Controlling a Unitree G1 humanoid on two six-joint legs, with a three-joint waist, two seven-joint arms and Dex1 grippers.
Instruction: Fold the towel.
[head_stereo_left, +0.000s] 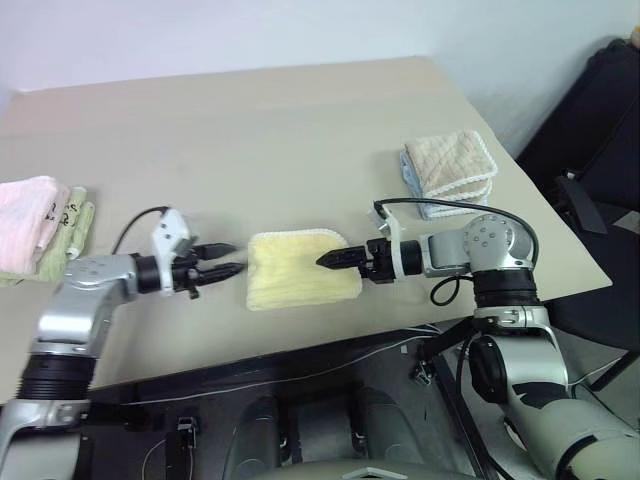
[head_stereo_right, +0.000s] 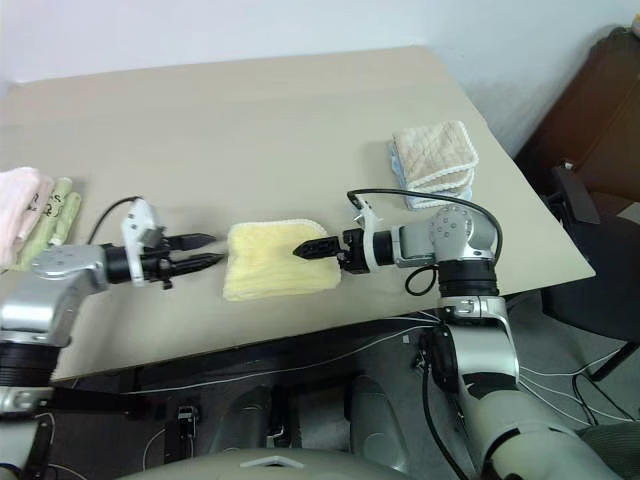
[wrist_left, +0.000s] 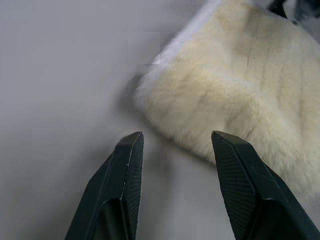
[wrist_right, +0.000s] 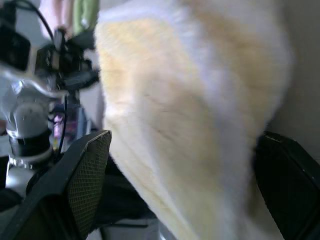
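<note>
A beige table (head_stereo_left: 300, 120) stood against a pale wall (head_stereo_left: 250, 30). Beyond the table's right edge sat dark furniture (head_stereo_left: 590, 130); beneath its near edge, cables (head_stereo_left: 300, 370) crossed a grey floor.

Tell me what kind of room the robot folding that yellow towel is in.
Probably a lab or test workspace, not a home: a bare beige table against a plain wall, loose cables trailing under it, and spare folded towels staged around the yellow towel.
</note>
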